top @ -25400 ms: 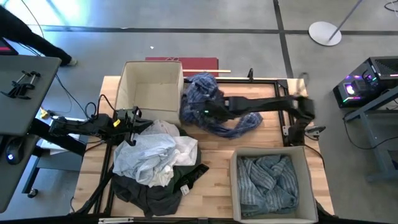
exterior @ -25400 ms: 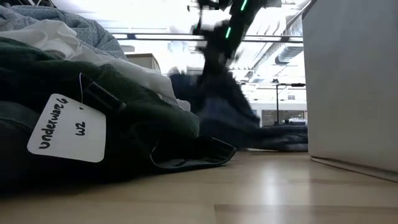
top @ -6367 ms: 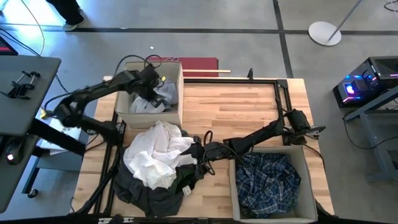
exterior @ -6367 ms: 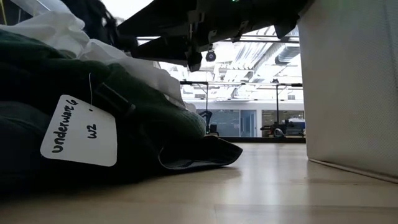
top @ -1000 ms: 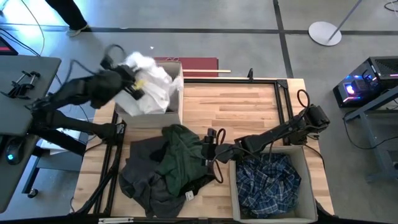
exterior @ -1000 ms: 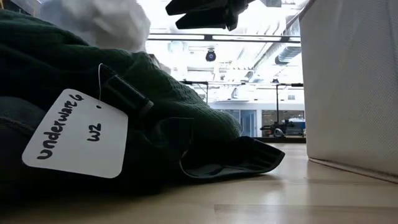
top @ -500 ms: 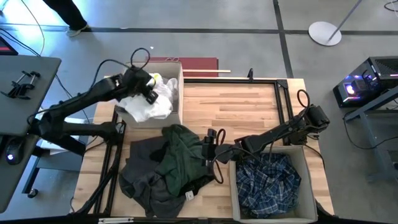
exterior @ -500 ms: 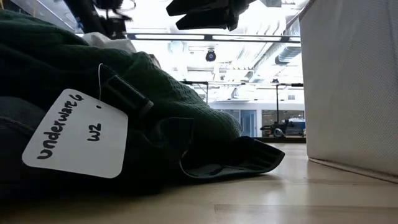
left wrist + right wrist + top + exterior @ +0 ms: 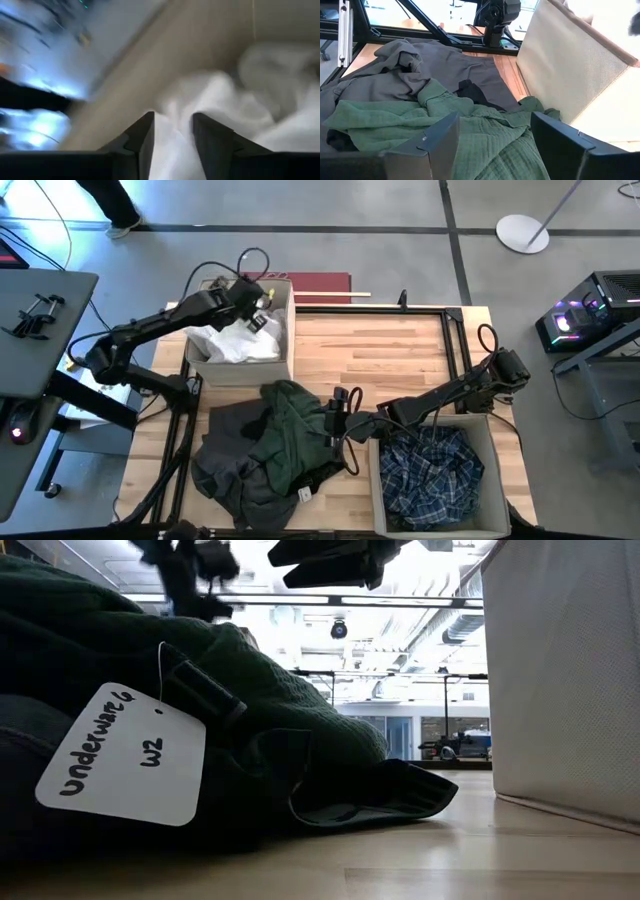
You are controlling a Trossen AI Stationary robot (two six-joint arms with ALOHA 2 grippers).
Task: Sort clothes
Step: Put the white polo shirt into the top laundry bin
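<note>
White clothes (image 9: 235,340) lie in the beige bin (image 9: 291,330) at the table's far left. My left gripper (image 9: 256,306) hovers over them near the bin's far right corner. In the left wrist view it (image 9: 172,125) is open, with white cloth (image 9: 240,100) below. A dark green garment (image 9: 290,435) lies on dark grey ones (image 9: 228,470) in a pile at the near middle. My right gripper (image 9: 340,420) stands open just above the pile's right edge, the green cloth (image 9: 485,150) under its fingers. The plaid shirt (image 9: 430,470) fills the near right bin (image 9: 377,480).
A white paper tag (image 9: 120,755) reading "underwear w2" hangs from a black garment by a thread. Bare wood shows between the two bins at the table's far middle and right (image 9: 380,350). A dark metal frame (image 9: 455,330) runs along the far right edge.
My left gripper has moved from above the pile toward the table's far side, to the far-left bin. The white garment it held up over the bin has dropped and now lies inside it. My right arm has moved toward the table's near side, and its gripper has opened.
</note>
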